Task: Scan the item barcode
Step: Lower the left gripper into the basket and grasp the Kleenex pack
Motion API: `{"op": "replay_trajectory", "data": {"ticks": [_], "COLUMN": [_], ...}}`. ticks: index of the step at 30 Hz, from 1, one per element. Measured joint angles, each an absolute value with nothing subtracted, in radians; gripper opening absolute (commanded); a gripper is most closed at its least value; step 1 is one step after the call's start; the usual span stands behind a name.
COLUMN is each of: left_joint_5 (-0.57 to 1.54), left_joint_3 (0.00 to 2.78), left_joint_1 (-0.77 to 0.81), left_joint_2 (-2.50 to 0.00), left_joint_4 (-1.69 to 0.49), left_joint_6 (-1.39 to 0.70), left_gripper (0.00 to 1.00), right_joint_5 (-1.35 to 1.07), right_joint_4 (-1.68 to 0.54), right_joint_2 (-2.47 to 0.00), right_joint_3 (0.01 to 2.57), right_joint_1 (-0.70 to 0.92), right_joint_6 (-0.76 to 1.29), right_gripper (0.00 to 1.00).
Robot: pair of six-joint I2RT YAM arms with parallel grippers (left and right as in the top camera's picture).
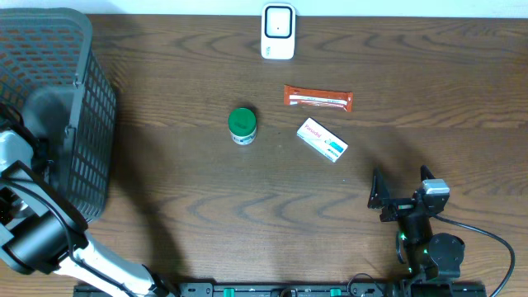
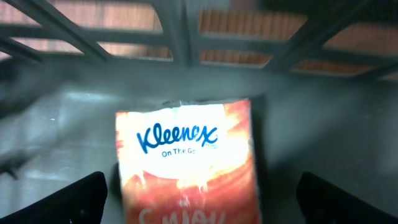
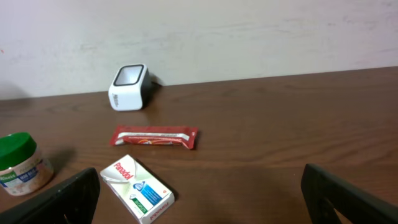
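A red and white Kleenex tissue pack [image 2: 186, 155] lies on the grey floor of the basket [image 2: 56, 118]. My left gripper [image 2: 202, 202] hovers over it, open, one dark finger on either side and neither touching the pack. The white barcode scanner [image 1: 278, 31] stands at the table's far edge, also in the right wrist view as the scanner [image 3: 129, 87]. My right gripper [image 1: 402, 185] rests open near the front right, with nothing between its fingers [image 3: 59, 199]. No barcode shows on the pack.
The dark mesh basket [image 1: 58, 99] fills the left end of the table, with my left arm reaching into it. On the wood lie a red snack bar [image 1: 318, 98], a green-lidded jar [image 1: 242, 125] and a Panadol box [image 1: 322, 140].
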State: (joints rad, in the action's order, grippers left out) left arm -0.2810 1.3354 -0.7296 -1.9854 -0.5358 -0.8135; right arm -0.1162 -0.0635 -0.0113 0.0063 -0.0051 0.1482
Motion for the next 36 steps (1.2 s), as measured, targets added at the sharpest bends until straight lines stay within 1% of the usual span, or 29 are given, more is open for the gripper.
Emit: {"op": "replay_trajectory", "data": {"ticks": [2,5,8,9,14,18,24,26,36], "left_joint_5": [-0.281,-0.279,-0.278,-0.279,-0.279,-0.279,-0.279,-0.279,-0.266], "left_joint_3": [1.336,1.336,1.337,1.337,1.337,1.337,1.338,1.338,1.335], "left_joint_1": [-0.729,-0.729,-0.729,-0.729,-0.729,-0.729,-0.729,-0.729,-0.729], "left_joint_2": [-1.992,-1.994,-1.994,-1.994,-1.995,-1.995,-1.994,-1.994,-1.956], "left_joint_4": [-0.526,-0.523,-0.523,-0.524,-0.524,-0.527,-0.535,-0.539,-0.588], "left_joint_6": [-0.814,-0.814,-0.814,-0.812,-0.811,-0.812,-0.811,-0.811,-0.811], "left_gripper": [0.96,0.81,0.63,0.6,0.58,0.51,0.5,0.46,0.46], "right_joint_5": [-0.116,-0.116,-0.116,-0.116,-0.116,-0.116,-0.116,-0.116,-0.116], "right_joint_4": [-0.064,-0.064,-0.064,-0.064,-0.064,-0.064,-0.064,-0.064,-0.064], "right_joint_2": [-0.011,-0.011,-0.011,-0.011,-0.011,-0.011,-0.011,-0.011,-0.011], "right_joint_3": [0.006,0.006,0.006,0.006,0.006,0.006,0.006,0.006,0.006], "right_joint_1": [-0.005,-0.005,-0.005,-0.005,-0.005,-0.005,-0.005,-0.005,-0.005], "right_joint_6": [0.148,0.149,0.148,0.148,0.148,0.149,0.148,0.148,0.148], "right_gripper": [0.99,0.99,0.99,0.99,0.99,0.99,0.99,0.99,0.99]}}
